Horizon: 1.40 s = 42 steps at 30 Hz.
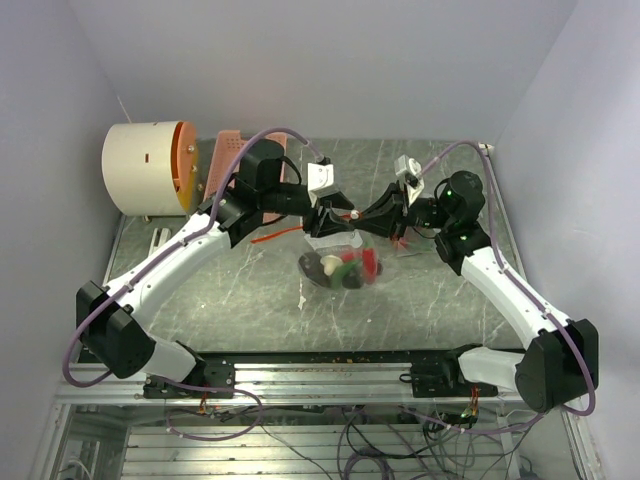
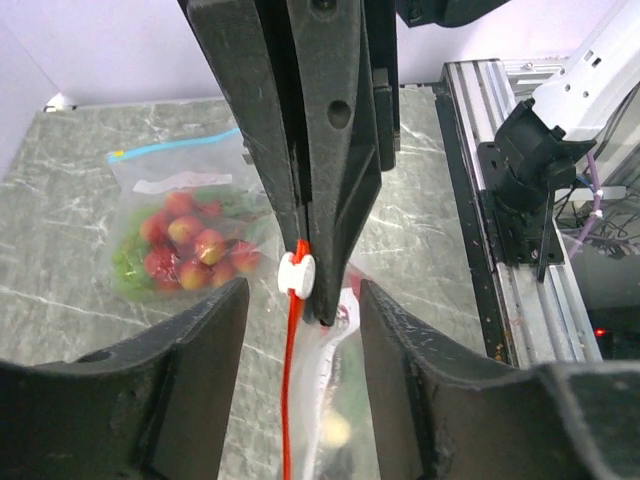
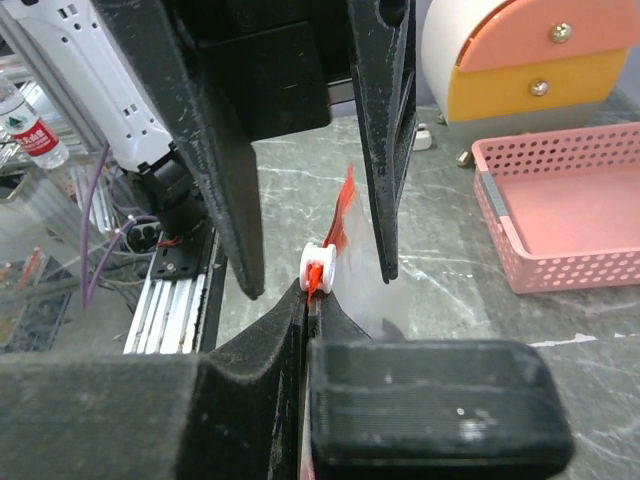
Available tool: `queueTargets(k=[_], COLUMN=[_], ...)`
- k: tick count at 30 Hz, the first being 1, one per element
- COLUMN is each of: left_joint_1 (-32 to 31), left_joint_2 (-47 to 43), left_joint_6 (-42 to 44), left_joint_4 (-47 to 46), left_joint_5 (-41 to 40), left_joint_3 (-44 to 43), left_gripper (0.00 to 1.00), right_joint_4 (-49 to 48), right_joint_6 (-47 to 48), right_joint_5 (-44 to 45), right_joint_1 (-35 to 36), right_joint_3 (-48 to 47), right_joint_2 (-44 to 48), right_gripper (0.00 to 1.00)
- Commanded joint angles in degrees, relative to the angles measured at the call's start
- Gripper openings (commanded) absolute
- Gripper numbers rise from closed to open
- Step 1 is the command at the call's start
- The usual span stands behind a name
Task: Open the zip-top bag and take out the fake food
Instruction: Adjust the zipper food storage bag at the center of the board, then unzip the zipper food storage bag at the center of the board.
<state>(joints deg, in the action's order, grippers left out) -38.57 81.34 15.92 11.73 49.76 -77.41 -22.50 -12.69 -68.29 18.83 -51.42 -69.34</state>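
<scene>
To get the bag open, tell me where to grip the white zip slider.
Pinch the white slider across its two white sides, coming in from the left gripper's side; the right gripper, shut on the red zip strip, blocks the other.

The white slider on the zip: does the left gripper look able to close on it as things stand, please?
Probably yes. The left gripper is open, its fingers on either side of the slider with nothing between. The right gripper is shut on the zip just beside it, so room is tight.
</scene>
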Motion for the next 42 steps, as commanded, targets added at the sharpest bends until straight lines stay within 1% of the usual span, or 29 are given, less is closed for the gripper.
queueTargets(k=[1,4,7,9,11,12,16,21,24,31,35,38,40,42], left_joint_1=[0.0,0.0,0.0,0.0,0.0,0.0,0.0,0.0,0.0,0.0,0.0,0.2,0.7,1.8], left_joint_2=[0.2,0.0,-0.7,-0.4,0.1,0.3,0.1,0.5,1.1,1.8,3.0,3.3,2.7,1.8], left_joint_6=[1.1,-0.3,-3.6,-4.4,-2.7,-1.8,-0.9,0.0,0.3,-0.3,1.3,2.3,1.8,-0.3], left_joint_4=[-5.3,-7.4,-12.6,-13.7,-10.6,-9.1,-7.0,-4.5,-2.9,-2.9,0.4,2.4,2.2,-0.2], left_joint_5=[2.9,2.2,1.8,3.0,3.6,3.6,4.1,5.0,5.0,5.8,7.0,6.5,5.8,4.8], left_joint_3=[-0.2,0.3,2.2,2.4,1.5,1.1,1.2,0.7,0.0,-0.5,-2.1,-2.4,-1.8,0.1], left_gripper=[0.56,0.53,0.49,0.40,0.33,0.30,0.29,0.33,0.28,0.07,0.07,0.07,0.07,0.07], right_joint_4=[0.1,1.1,0.6,0.5,1.0,1.1,1.0,1.4,1.4,2.2,1.7,0.9,-0.5,-0.4], right_joint_6=[1.6,2.7,2.7,2.9,3.4,3.6,4.1,4.8,4.9,5.4,5.3,5.0,4.3,4.4], right_joint_5=[-0.9,-0.7,-1.3,-1.3,-1.4,-1.4,-1.6,-1.6,-1.6,-1.5,-0.6,1.7,3.2,3.7], right_joint_1=[0.8,1.0,1.1,1.0,1.1,1.0,1.0,1.1,1.1,1.1,1.1,1.1,1.0,1.0], right_joint_3=[-0.5,-0.2,-0.1,-0.4,-0.7,-0.7,-0.5,-0.7,-0.8,-0.8,-0.7,0.0,0.4,0.3], right_joint_2=[1.0,1.0,1.0,1.0,1.3,1.4,1.7,1.9,2.0,2.3,2.6,3.4,4.1,4.8], right_gripper=[0.00,0.00,0.00,0.00,0.00,0.00,0.00,0.00,0.00,0.00,0.00,0.00,0.00,0.00])
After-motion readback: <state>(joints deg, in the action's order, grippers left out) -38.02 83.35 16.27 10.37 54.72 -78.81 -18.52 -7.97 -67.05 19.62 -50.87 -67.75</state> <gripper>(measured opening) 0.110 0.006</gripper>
